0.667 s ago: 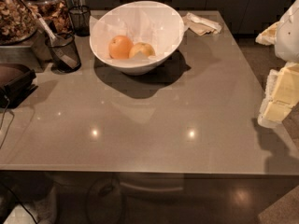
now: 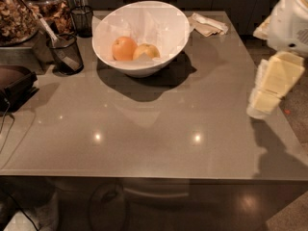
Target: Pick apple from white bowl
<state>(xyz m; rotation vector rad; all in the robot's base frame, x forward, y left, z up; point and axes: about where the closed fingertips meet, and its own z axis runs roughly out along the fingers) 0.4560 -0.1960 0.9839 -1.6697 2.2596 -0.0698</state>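
Crowding the apple [image 2: 146,51] inside the white bowl [image 2: 161,23] is an orange [image 2: 124,47]; gripper [image 2: 270,88] far right, state unclear.

Office kitchenette, grey counter [image 2: 144,129], snack jars [image 2: 17,13], mesh cups [image 2: 65,52], end effector [image 2: 265,96] at right edge

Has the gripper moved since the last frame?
Yes. The gripper has come left, farther in over the table from its right edge, nearer the white bowl, which sits where it was.

One white bowl [image 2: 140,67] sitting on one grey table [image 2: 144,138], one apple [image 2: 146,51] and one orange fruit [image 2: 124,48] lying inside it, two black mesh cups [image 2: 66,54] [image 2: 82,20] standing at the left, one crumpled napkin [image 2: 208,24] lying behind, one gripper [image 2: 263,102] hanging over the table's right edge.
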